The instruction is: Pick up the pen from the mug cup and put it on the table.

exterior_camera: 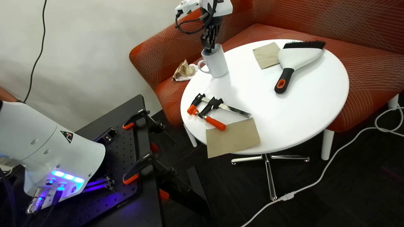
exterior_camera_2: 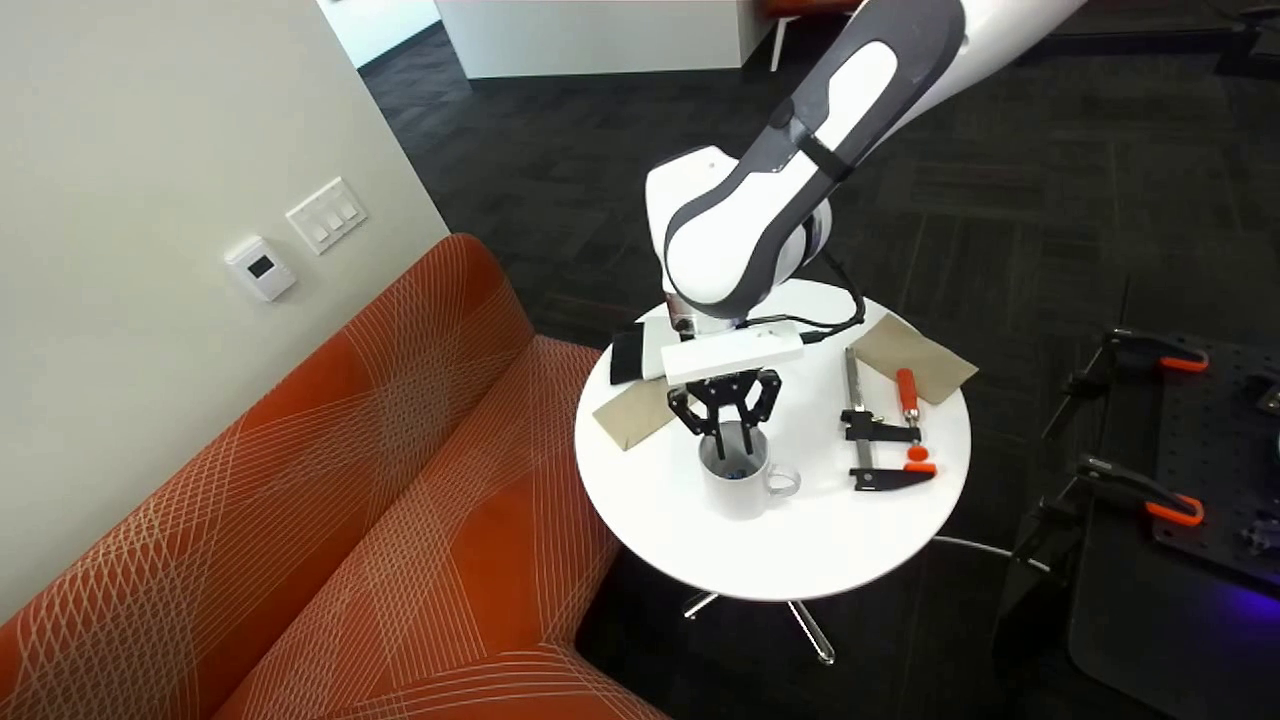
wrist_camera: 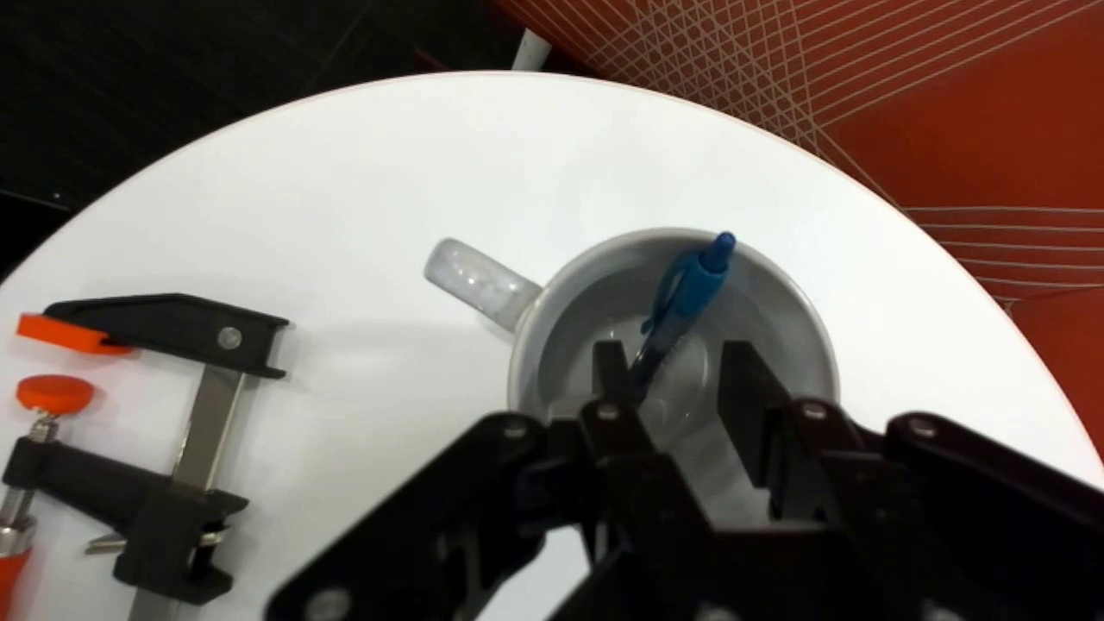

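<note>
White round-topped, metal-legged table below. Above it I hold my black two-finger gripper, fingers apart, tips at the mouth of a white cylindrical side-handled mug. Slim blue pen leans inside, upper end by the rim.

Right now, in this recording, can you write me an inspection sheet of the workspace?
Surface: round white table on a metal star base.
Job's things: slim blue pen leaning inside an upright white cylindrical mug.
Clutter: orange-handled black bar clamp; black-bristled white hand brush; flat brown paper sheets.
Jaws: open, at the mug's mouth; pen not gripped.
Cables: thin white cable on the dark floor; black cable looping near the jaws.
Surroundings: red-orange patterned couch beside the table; crumpled brown paper on it.
</note>
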{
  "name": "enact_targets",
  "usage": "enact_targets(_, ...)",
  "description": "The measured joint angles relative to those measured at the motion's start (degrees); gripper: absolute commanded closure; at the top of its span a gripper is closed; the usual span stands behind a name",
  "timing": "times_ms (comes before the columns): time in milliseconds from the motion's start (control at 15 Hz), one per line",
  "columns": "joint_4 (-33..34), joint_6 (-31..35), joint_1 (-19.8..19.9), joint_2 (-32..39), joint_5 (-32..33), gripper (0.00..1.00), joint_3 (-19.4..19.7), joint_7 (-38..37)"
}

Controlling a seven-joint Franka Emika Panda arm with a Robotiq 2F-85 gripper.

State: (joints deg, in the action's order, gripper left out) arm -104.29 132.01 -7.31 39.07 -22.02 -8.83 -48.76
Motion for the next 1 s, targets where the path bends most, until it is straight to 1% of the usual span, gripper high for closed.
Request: enact_targets(1000, 3.74, -2.2, -0.37, 4.46, 0.0, 0.67, 0.0, 0.0)
